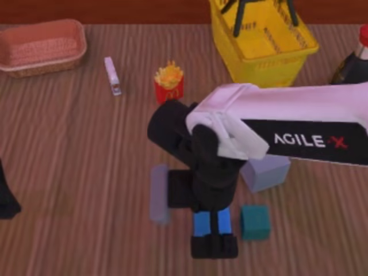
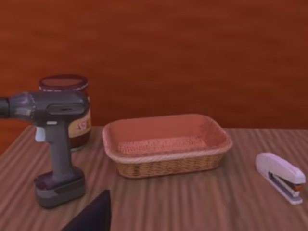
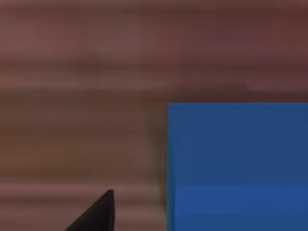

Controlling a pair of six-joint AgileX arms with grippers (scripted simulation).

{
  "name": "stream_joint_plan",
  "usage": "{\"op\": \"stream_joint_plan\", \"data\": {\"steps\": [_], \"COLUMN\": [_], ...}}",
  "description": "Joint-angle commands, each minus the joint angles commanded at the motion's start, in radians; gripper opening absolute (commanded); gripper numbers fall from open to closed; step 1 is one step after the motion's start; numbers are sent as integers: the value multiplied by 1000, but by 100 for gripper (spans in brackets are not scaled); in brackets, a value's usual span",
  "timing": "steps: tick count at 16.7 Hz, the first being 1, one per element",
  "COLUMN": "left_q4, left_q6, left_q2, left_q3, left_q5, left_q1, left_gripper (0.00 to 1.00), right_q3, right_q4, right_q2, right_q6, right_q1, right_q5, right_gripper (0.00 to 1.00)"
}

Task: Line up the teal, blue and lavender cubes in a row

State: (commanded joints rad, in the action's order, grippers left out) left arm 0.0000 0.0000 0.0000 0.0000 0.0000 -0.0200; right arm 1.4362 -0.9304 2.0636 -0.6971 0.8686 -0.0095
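The right gripper (image 1: 214,230) is sitting over the blue cube (image 1: 211,222), beside the teal cube (image 1: 255,222), likely for row placement. Whether its jaws are clenched, I cannot tell. The left arm is idling at the table's left edge.

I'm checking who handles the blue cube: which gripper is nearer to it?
Right. The right gripper is directly over the blue cube, its fingers straddling it; the left arm sits parked at the table's left edge, far away.

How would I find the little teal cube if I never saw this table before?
Start at the big yellow basket at the far side of the table and follow the right arm down to its gripper over the blue cube. The teal cube sits just to the right of it, apart. It is darker and smaller than the pale lavender cube behind it.
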Motion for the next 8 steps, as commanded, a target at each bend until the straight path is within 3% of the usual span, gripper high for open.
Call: {"op": "stream_joint_plan", "data": {"steps": [5, 8], "left_q4": [0, 0], "left_q6": [0, 0], "left_q2": [0, 0], "left_q3": [0, 0], "left_q5": [0, 0], "left_q1": [0, 0], "left_gripper": [100, 100], "right_q3": [114, 132], "right_q4": [-184, -208], "right_q2": [-58, -72], "right_q6": [-3, -3], "right_q1": [4, 4], "right_q5": [-1, -1], "right_gripper": [100, 100]}}
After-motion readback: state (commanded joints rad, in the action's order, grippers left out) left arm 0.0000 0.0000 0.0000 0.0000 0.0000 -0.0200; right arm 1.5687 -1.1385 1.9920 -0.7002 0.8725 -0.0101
